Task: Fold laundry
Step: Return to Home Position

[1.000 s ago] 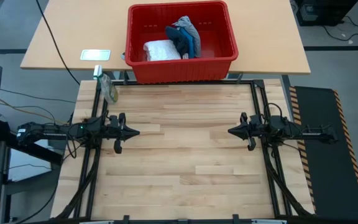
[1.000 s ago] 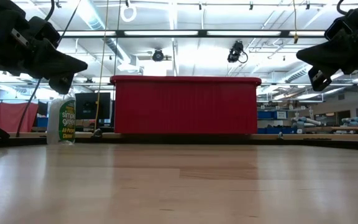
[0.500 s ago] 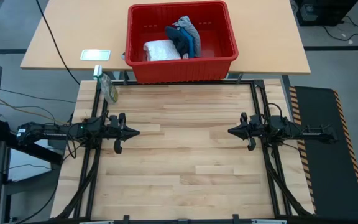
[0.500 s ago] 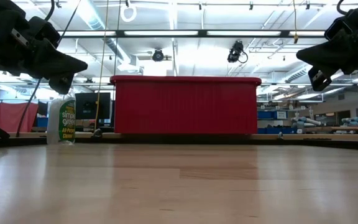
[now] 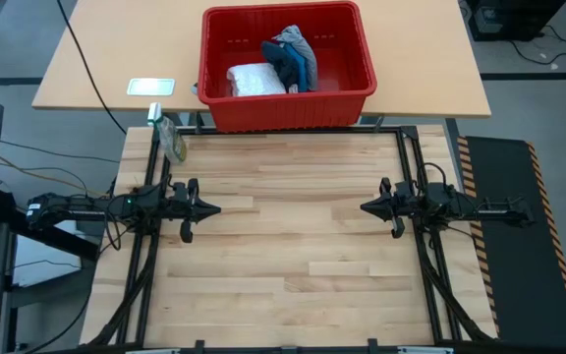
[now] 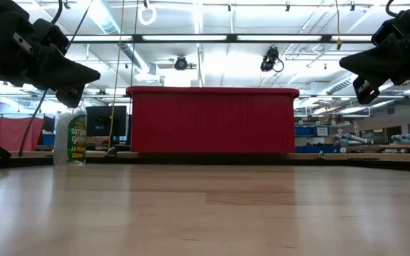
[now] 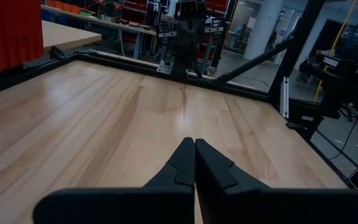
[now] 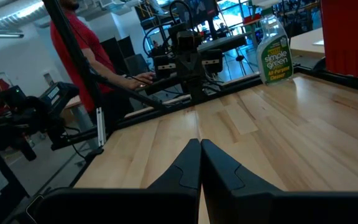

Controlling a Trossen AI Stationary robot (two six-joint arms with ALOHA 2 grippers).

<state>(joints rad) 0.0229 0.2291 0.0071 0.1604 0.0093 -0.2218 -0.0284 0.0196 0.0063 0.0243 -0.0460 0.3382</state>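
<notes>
We find the laundry (image 5: 281,64) lying inside the red basket (image 5: 288,110), which stands on the pale rear table (image 5: 430,59) just beyond the far edge of the wooden workbench (image 5: 283,285). A folded white piece sits toward the left arm's side. Touching it is a looser heap of dark navy, bright blue and grey cloth. Both arms hang low over the bench at mid-depth, well apart and pointing at each other across bare boards. The left gripper (image 5: 216,208) is near the left edge with its two dark fingers pressed together and nothing between them, as the left wrist view shows. The right gripper (image 5: 365,207) is near the right edge, likewise closed on nothing, its tips meeting in the right wrist view. A green-labelled spray bottle (image 5: 172,140) stands upright at the bench's far left corner, close to the basket but not touching it. In the right wrist view we also see a person (image 8: 79,50) in a red shirt standing beyond the left arm's side of the bench, hands at a desk.
</notes>
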